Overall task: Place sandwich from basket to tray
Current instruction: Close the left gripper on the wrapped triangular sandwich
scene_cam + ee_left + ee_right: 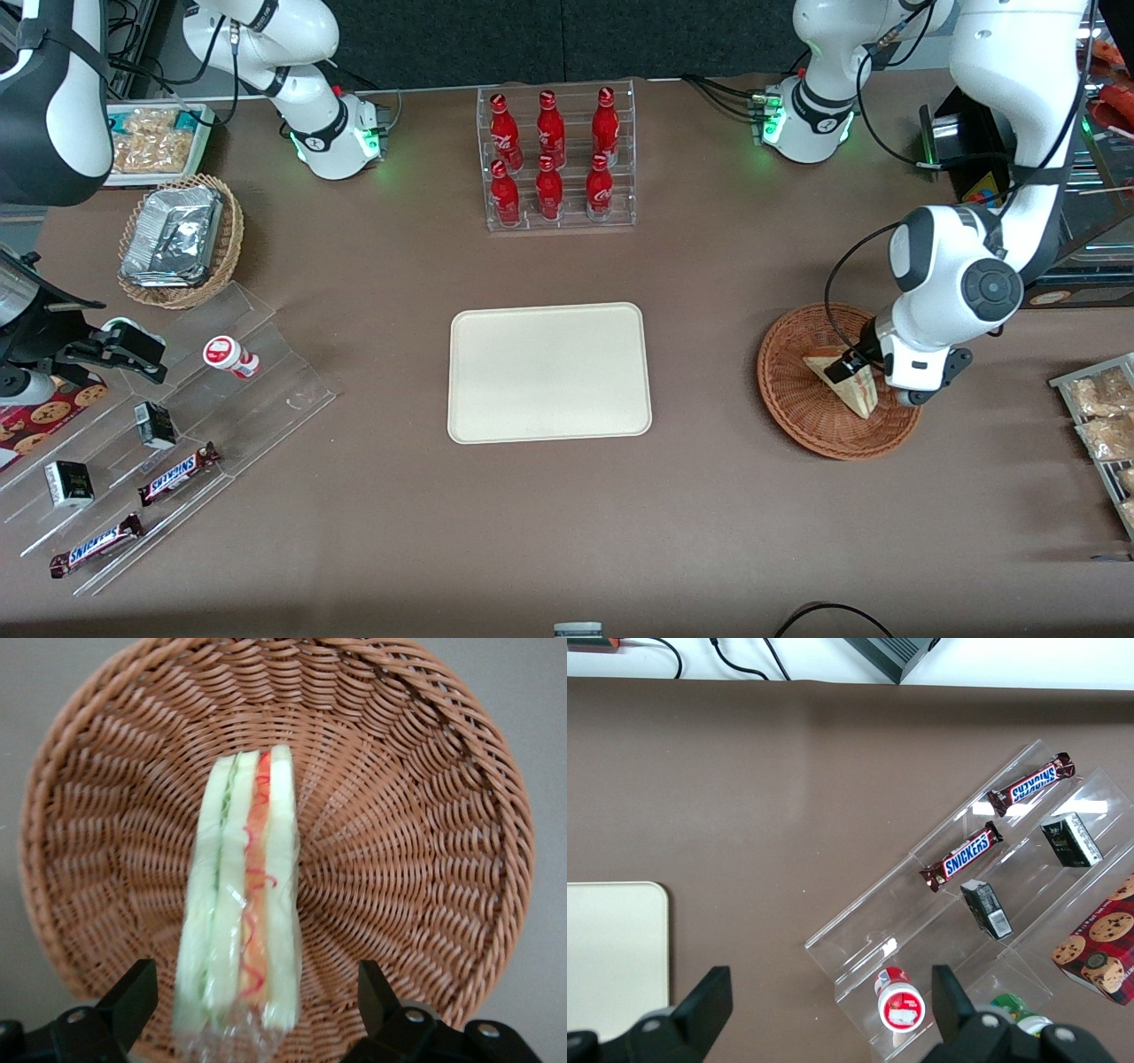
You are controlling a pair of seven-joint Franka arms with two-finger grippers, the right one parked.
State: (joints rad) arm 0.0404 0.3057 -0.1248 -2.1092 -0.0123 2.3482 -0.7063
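Desk (372,496): brown, most of front frame filled. Tray (549,372): cream, bare, frame centre. Basket (797,408): woven, right of centre in front frame, well apart from tray. Sandwich (241,895): wrapped wedge standing on edge in basket, cut face shown to wrist camera. Pincer (252,1005): hung over basket, fingers (133,997) spread apart, sandwich bracketed between them, no contact seen.

Step judged: grasp. Pincer to be lowered centred on wedge, closed gently across bread faces; squashing, wrap slip to be avoided.
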